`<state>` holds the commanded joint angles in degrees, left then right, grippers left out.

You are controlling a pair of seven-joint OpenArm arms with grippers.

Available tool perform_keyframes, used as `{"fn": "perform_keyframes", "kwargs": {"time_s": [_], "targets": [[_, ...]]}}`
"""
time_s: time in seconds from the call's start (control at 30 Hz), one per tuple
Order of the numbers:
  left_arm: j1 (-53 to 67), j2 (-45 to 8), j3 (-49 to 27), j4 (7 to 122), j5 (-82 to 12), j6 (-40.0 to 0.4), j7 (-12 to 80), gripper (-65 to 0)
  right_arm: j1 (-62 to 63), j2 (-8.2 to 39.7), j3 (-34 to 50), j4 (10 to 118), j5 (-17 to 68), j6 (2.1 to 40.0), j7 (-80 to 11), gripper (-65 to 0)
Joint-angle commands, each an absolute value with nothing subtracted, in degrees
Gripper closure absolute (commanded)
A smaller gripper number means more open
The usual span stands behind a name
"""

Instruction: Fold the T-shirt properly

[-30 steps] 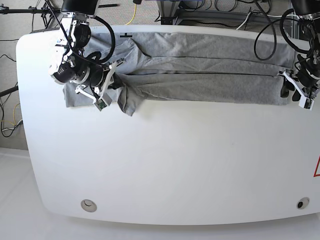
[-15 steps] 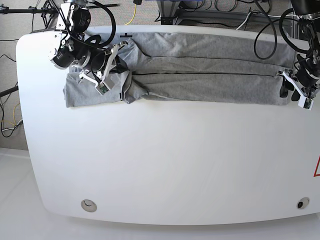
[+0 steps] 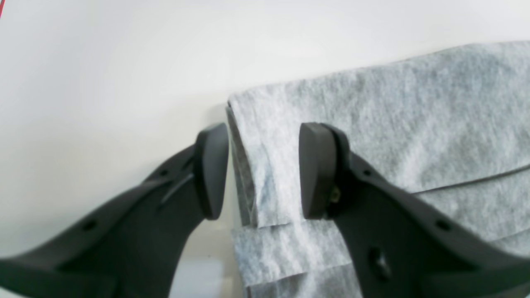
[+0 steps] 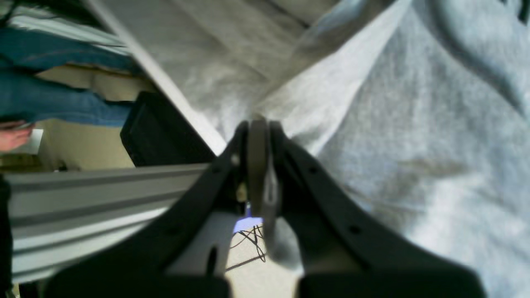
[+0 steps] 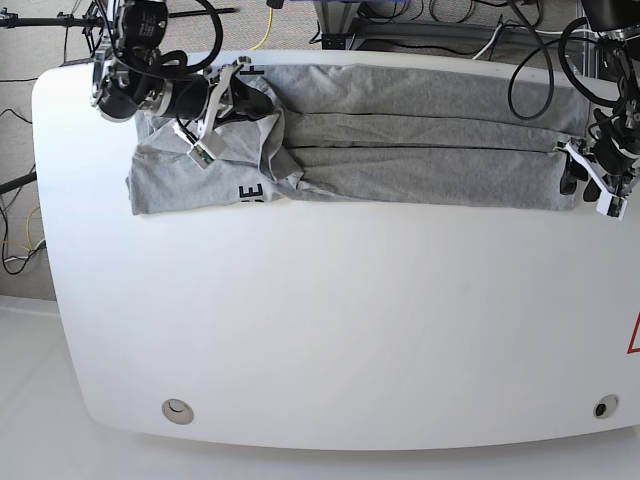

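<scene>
Pinched tight on a raised fold of cloth, the right black two-fingered gripper sits at the far end of the white table, on the base view's left, its jaws pressed together with grey fabric running out from between them. That fabric belongs to the large heather-grey cotton T-shirt, which lies along the table's far edge as a long band folded lengthwise in several layers, its dark fold lines running from side to side. Near the right gripper the shirt is bunched and lifted, and a scrap of black block lettering shows on the front edge of the band just below the bunch. At the opposite end, the left black gripper stands with its jaws parted to a moderate gap, one fingertip over bare table and the other over the cloth, straddling the stacked corner of the shirt's layered end without closing on it.
</scene>
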<state>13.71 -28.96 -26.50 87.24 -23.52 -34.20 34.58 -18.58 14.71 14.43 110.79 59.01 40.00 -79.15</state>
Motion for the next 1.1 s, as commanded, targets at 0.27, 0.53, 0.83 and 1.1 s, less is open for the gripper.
{"fn": "perform_keyframes", "kwargs": {"time_s": [0.27,0.53,0.83,1.1], "targets": [[13.7,-28.9,-26.5,87.3,-23.5,-34.3,34.6,-26.2,-19.4,20.7,12.9,110.3,58.7,40.0,-78.7,0.0],[14.1,-28.7,-26.6,87.3,-23.8,-34.3,34.1,-26.1,-20.4,20.8,12.3,109.6,51.1,39.8,-73.7,0.0],[14.1,-28.9,-26.4,87.5,-23.8,-34.4,34.3,-26.0,-20.5,18.3,11.7,109.8,42.7,40.0,-72.6,-6.5],[14.3,-29.0,-26.3,87.8,-23.4,-33.8,35.7,-27.2,-20.0,17.6,12.1,110.8,44.3,40.0,-74.3,-34.1]]}}
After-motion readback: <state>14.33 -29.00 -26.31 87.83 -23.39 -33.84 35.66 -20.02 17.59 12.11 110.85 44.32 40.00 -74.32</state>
